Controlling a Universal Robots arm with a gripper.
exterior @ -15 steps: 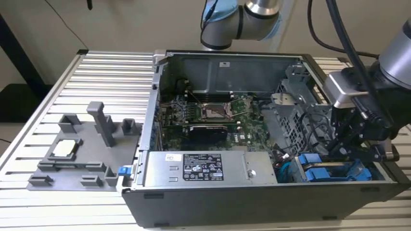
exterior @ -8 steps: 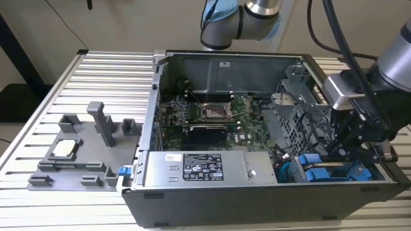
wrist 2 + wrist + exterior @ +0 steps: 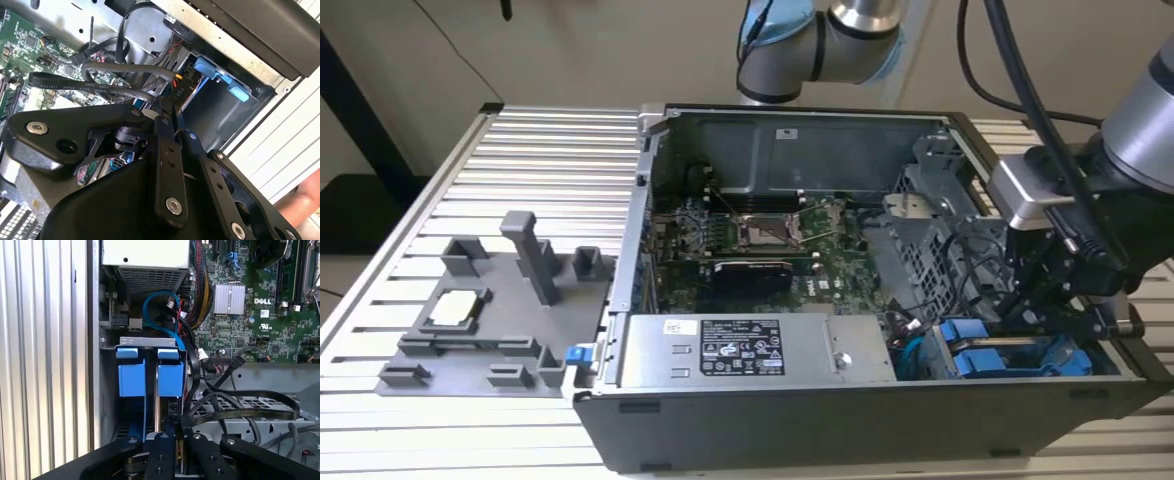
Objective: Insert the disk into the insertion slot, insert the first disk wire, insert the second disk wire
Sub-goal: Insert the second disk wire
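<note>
The gripper (image 3: 1047, 310) was down inside the computer case (image 3: 761, 420), at the exterior view's right, its fingers (image 3: 165, 450) clenched on a black wire (image 3: 240, 412) beside the blue-tabbed disk (image 3: 150, 380) seated in the insertion slot (image 3: 107, 390); the connector probably needed square alignment and light, straight pressure

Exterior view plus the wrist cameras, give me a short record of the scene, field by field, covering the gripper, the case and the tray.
gripper: lowered inside the open computer case, at its corner on the exterior view's right
nearest parts: blue drive carriers, black cables
fingers: closed on a black cable
motherboard: exposed
power supply: along the case's near wall
fixture tray: on the slatted table, outside the case on the exterior view's left
</note>
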